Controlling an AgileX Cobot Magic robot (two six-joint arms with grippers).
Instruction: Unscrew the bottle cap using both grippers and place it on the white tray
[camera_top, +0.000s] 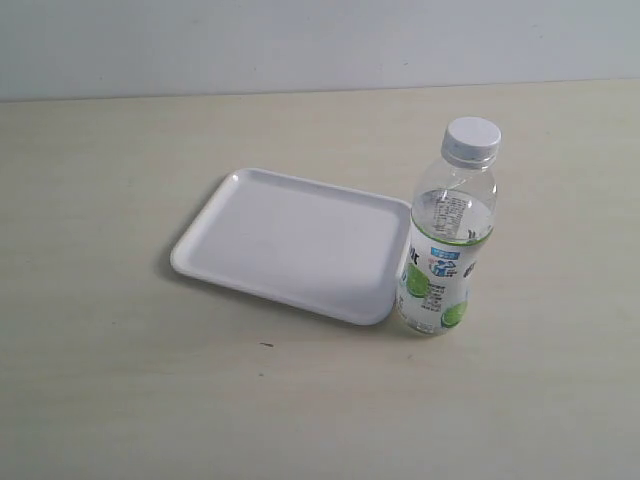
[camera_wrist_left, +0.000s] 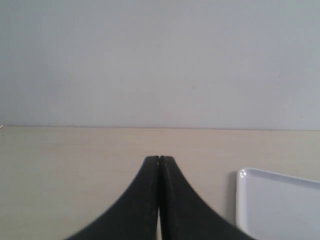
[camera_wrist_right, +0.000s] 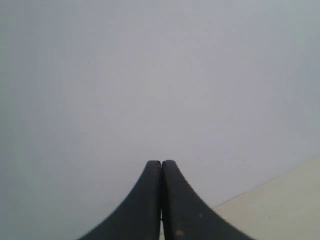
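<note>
Left gripper (camera_wrist_left: 159, 159) and right gripper (camera_wrist_right: 161, 163) jaws are clenched empty; the bottle (camera_top: 447, 240) seems light and squashy, best held mid-label, the bottle cap (camera_top: 471, 140) by its ribs.

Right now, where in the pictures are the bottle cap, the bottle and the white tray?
bottle cap (camera_top: 472, 134), exterior view, on its flat white top.
bottle (camera_top: 441, 272), exterior view, on the front of its label.
white tray (camera_top: 290, 240), exterior view, on its bare floor.
</note>
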